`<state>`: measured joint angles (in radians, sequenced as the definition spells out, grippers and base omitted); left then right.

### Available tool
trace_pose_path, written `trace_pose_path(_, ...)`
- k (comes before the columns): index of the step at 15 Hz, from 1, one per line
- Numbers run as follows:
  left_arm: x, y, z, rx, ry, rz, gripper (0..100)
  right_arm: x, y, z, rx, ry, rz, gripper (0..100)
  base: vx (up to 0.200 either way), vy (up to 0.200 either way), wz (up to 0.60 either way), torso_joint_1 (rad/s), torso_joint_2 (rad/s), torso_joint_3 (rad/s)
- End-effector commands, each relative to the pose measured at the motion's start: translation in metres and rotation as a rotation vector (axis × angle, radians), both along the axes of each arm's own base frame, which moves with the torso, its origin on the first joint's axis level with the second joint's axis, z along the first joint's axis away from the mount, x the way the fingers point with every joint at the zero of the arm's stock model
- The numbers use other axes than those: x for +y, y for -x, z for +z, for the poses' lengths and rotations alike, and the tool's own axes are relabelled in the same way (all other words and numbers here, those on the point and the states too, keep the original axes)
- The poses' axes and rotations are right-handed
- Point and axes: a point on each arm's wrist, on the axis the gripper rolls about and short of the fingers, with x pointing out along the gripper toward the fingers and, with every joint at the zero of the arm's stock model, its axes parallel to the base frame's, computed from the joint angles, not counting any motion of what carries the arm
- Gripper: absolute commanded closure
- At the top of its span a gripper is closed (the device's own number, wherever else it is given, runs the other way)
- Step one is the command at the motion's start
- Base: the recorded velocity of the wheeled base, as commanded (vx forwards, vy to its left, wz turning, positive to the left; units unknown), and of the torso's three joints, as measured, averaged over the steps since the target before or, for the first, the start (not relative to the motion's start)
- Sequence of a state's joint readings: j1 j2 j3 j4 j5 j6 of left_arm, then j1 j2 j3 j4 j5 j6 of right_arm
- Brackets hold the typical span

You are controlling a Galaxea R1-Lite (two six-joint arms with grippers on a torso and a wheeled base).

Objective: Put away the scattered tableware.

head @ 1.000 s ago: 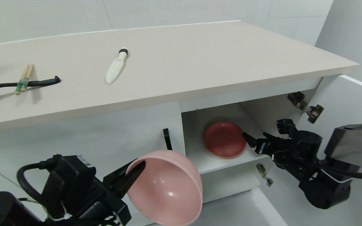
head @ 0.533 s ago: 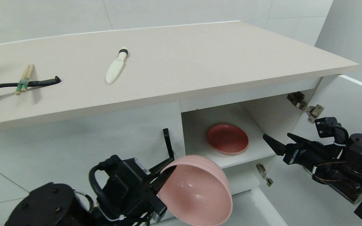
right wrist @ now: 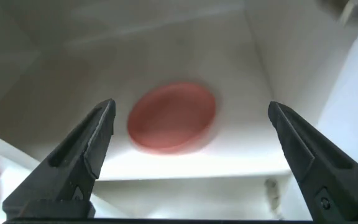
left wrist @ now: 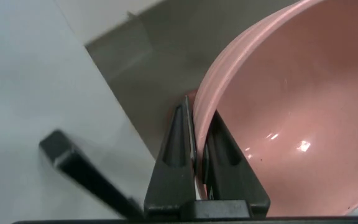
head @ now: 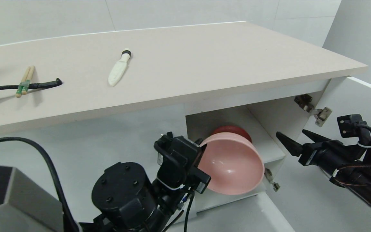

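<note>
My left gripper point(head: 201, 145) is shut on the rim of a pink bowl point(head: 233, 166), tilted on its side at the mouth of the open cabinet, in front of the shelf point(head: 274, 154). The left wrist view has the fingers point(left wrist: 185, 146) pinching the pink bowl's point(left wrist: 291, 118) rim. A red plate point(head: 233, 130) lies on the shelf behind the bowl, mostly hidden; the red plate point(right wrist: 171, 116) is whole in the right wrist view. My right gripper point(head: 296, 140) hangs open to the right of the cabinet opening, holding nothing. On the countertop lie a cream knife point(head: 118, 68) and a pair of chopsticks point(head: 24, 81).
A black cable point(head: 18, 86) runs across the countertop's left side beside the chopsticks. The cabinet door point(head: 366, 103) stands open at the right, with hinges point(head: 312, 109) on the cabinet wall. A black handle point(left wrist: 86, 177) sits on the shut door left of the opening.
My left arm has carried the pink bowl to the right, from below the shut door to the cabinet opening. My right gripper has drawn back to the right, away from the red plate.
</note>
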<state>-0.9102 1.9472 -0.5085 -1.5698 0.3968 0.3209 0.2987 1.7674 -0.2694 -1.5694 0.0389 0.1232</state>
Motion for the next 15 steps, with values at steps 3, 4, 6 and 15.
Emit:
trace_pose_path(3,-0.039,0.015,-0.016,0.066,0.071,0.035,100,-0.008,0.000,0.007,-0.092,0.176,-0.048,0,0.000,0.000,0.00,0.000,0.00,0.000)
trace_pose_path(4,-0.039,0.013,-0.019,0.071,0.068,0.057,100,-0.008,0.001,0.008,-0.096,0.174,-0.047,0,0.000,0.000,0.00,0.000,0.00,0.000)
trace_pose_path(6,-0.037,0.005,-0.022,0.075,0.065,0.091,100,-0.008,0.007,0.017,-0.133,0.165,-0.043,0,0.000,0.000,0.00,0.000,0.00,0.000)
trace_pose_path(15,-0.078,-0.032,-0.027,0.017,0.148,0.113,100,-0.003,0.023,0.037,-0.218,0.139,-0.012,0,0.000,0.000,0.00,0.000,0.00,0.000)
